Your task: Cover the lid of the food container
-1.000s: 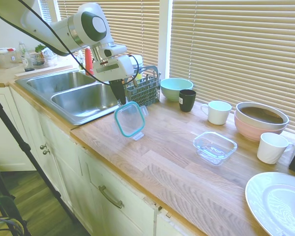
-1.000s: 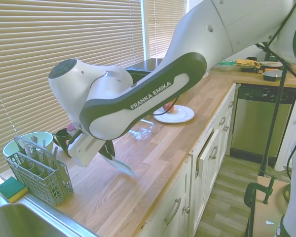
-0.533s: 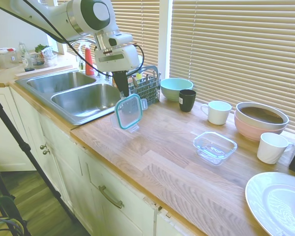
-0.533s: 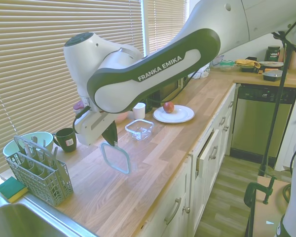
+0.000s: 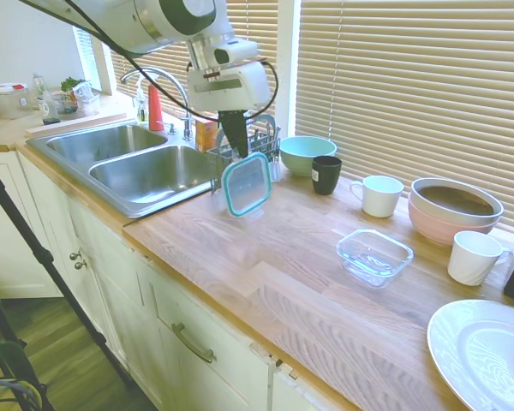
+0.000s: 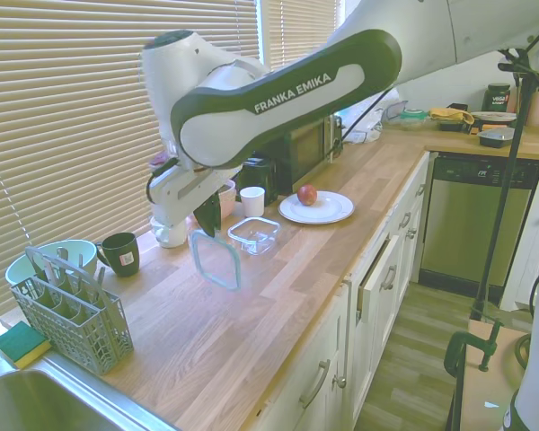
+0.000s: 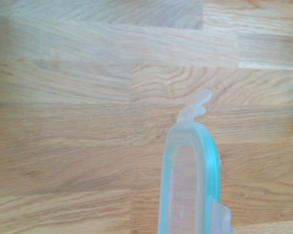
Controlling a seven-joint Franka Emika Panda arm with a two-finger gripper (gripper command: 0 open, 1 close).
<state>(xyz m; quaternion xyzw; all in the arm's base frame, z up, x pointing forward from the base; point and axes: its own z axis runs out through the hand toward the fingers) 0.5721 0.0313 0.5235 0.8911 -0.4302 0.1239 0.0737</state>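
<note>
The pincer (image 5: 236, 147) pinched the lid (image 5: 246, 183) by its upper edge, so the lid hung almost upright in the air above the wooden table (image 5: 283, 282), clear of the surface. It hung just in front of the grey cutlery basket (image 6: 67, 308) near the sink (image 5: 133, 167). The food container (image 5: 374, 255) stood open on the table well to the right of the lid, in front of a white mug (image 5: 381, 195) and a pink bowl (image 5: 452, 212).
</note>
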